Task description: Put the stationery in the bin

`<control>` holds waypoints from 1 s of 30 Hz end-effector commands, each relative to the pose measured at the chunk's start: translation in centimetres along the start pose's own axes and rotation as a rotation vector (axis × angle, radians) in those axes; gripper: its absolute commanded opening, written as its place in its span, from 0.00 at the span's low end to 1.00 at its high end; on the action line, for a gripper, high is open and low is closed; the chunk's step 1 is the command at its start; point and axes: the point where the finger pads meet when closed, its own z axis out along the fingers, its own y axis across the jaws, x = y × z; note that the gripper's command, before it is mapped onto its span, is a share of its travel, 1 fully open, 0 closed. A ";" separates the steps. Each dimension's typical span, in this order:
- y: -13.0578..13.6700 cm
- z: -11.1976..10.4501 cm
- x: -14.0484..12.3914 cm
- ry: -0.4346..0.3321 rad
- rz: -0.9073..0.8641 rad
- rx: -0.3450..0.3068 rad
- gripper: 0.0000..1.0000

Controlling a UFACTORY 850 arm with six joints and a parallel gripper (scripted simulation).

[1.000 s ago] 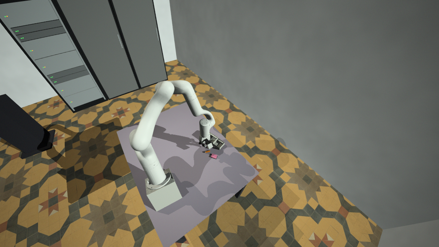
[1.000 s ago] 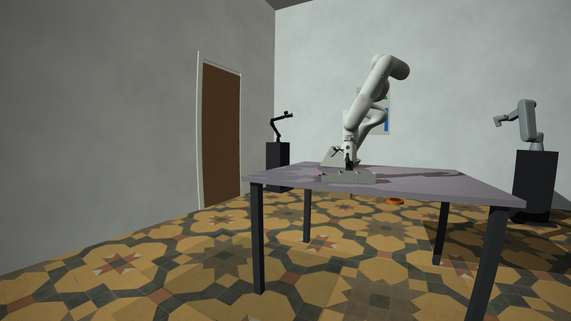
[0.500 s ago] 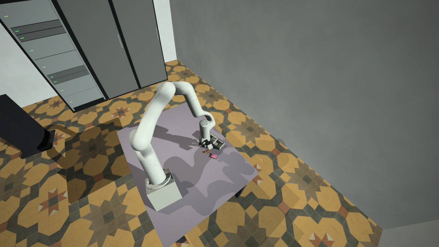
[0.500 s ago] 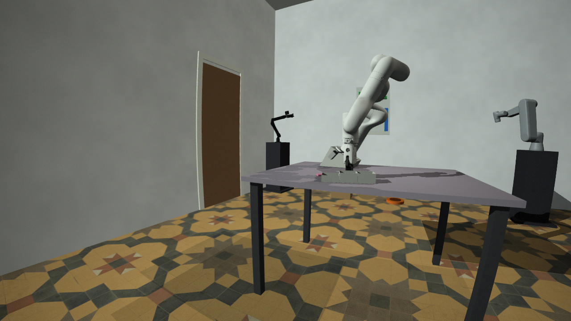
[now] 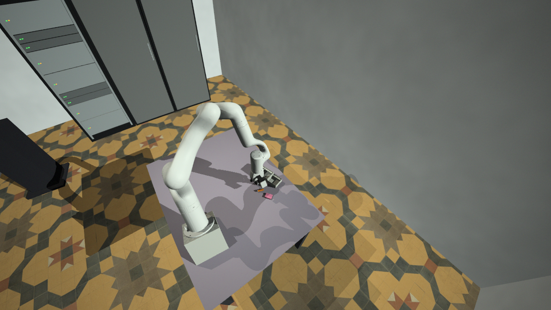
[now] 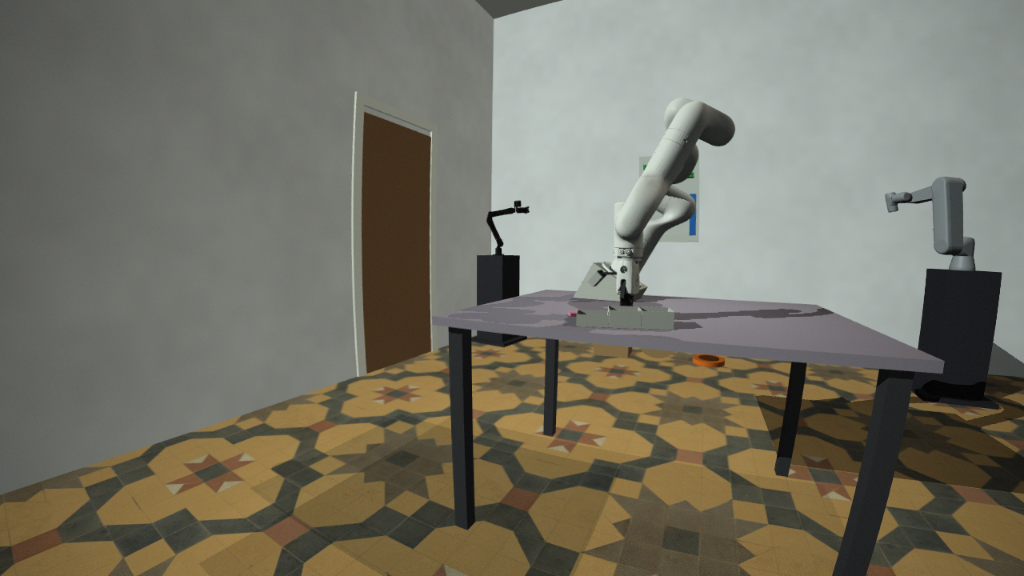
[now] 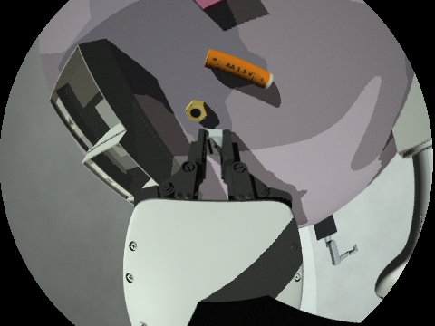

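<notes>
Straddling a small pale metallic block (image 7: 216, 134) beside the yellow hexagonal nut (image 7: 203, 109), my jaws stand narrow; grip, I cannot tell.

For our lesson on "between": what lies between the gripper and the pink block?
The orange battery: the wrist view shows its near end across the stretch, with the brass nut just aside.

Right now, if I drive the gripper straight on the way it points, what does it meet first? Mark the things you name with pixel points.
Likely the small pale grey block (image 7: 216, 136) at the tips of the gripper (image 5: 254, 180) (image 6: 626, 302) (image 7: 214, 140), then the lilac table (image 5: 215, 150) (image 6: 773, 322) (image 7: 317, 91); depth is unclear.
</notes>
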 end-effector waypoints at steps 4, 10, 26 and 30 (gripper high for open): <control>-0.1 -0.1 0.0 0.000 0.000 0.002 0.00; -0.1 -0.1 0.0 0.000 0.000 0.002 0.00; -0.1 -0.1 0.0 0.000 0.000 0.002 0.00; -0.1 -1.4 0.0 0.000 0.000 0.002 0.00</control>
